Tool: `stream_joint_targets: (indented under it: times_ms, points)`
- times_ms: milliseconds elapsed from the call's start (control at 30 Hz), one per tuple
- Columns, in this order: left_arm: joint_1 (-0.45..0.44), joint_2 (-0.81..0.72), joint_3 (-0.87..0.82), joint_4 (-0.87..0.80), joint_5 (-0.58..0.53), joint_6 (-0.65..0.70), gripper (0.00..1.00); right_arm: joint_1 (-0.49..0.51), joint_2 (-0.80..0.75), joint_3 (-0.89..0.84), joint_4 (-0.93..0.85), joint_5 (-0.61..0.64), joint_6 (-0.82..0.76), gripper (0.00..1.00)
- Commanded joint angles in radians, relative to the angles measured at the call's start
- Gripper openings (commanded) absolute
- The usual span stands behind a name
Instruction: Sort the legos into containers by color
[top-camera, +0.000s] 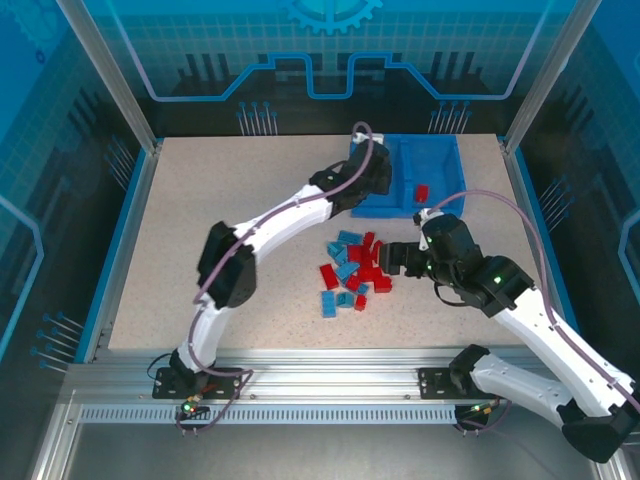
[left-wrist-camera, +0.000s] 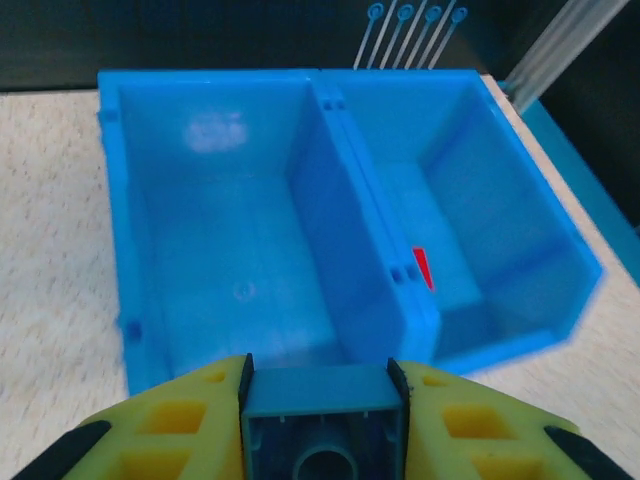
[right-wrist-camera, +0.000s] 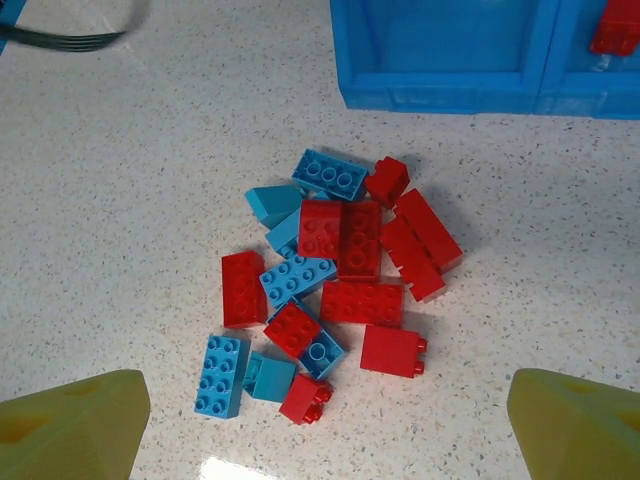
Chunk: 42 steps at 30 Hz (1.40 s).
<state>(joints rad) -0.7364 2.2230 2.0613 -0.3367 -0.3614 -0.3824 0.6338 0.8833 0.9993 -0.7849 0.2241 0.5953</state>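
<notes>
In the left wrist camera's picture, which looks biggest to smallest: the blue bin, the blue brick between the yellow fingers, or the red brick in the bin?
1. blue bin
2. blue brick, enlarged by sitting right at the lens
3. red brick, far and partly hidden by the divider, so real sizes stay unsure

Partly Seen Items

Bottom edge is cutting off the light blue lego (left-wrist-camera: 322, 425) in the left wrist view. The divider (left-wrist-camera: 352, 215) is hiding most of a red lego (left-wrist-camera: 424, 268) there. From above, the left arm (top-camera: 300, 208) is covering much of the left compartment of the bin (top-camera: 440, 150).
</notes>
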Motion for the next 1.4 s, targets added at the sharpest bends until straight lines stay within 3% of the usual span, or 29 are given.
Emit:
stream_joint_targets:
  times_ms: [0, 233, 400, 567, 667, 833, 967, 1067, 1200, 1300, 1367]
  points:
    - [0.012, 0.164, 0.16, 0.02, -0.056, 0.066, 0.28, -0.011, -0.035, -0.01, -0.04, 0.041, 0.025, 0.94]
    - [0.018, 0.367, 0.422, -0.037, -0.082, 0.084, 0.39, -0.013, -0.101, -0.047, -0.062, 0.046, 0.045, 0.94]
    - [0.018, 0.361, 0.423, -0.046, -0.07, 0.076, 0.53, -0.014, -0.116, -0.054, -0.066, 0.052, 0.051, 0.94]
    - [0.016, 0.266, 0.363, -0.063, -0.055, 0.046, 0.57, -0.014, -0.104, -0.043, -0.062, 0.053, 0.043, 0.94]
    - [0.016, 0.108, 0.209, -0.026, -0.013, -0.012, 0.57, -0.015, -0.089, -0.044, -0.052, 0.07, 0.022, 0.95]
    - [0.017, -0.32, -0.322, 0.222, 0.079, -0.064, 0.58, -0.019, -0.018, -0.065, 0.013, 0.048, -0.065, 0.96]
    - [0.012, -0.648, -0.642, 0.26, 0.11, -0.018, 0.59, -0.032, 0.113, -0.054, 0.051, 0.0, -0.109, 0.97]
    - [0.01, -0.872, -0.796, 0.172, 0.131, 0.081, 0.59, -0.049, 0.254, -0.031, 0.085, -0.029, -0.104, 0.95]
    - [0.008, -1.101, -0.908, -0.021, 0.2, 0.271, 0.62, -0.09, 0.456, 0.025, 0.139, -0.064, -0.046, 0.79]
    - [0.008, -1.212, -0.947, -0.181, 0.344, 0.462, 0.76, -0.112, 0.582, 0.068, 0.205, -0.063, 0.003, 0.68]
    - [0.008, -1.266, -0.988, -0.271, 0.473, 0.603, 0.9, -0.123, 0.665, 0.112, 0.227, -0.036, 0.027, 0.64]
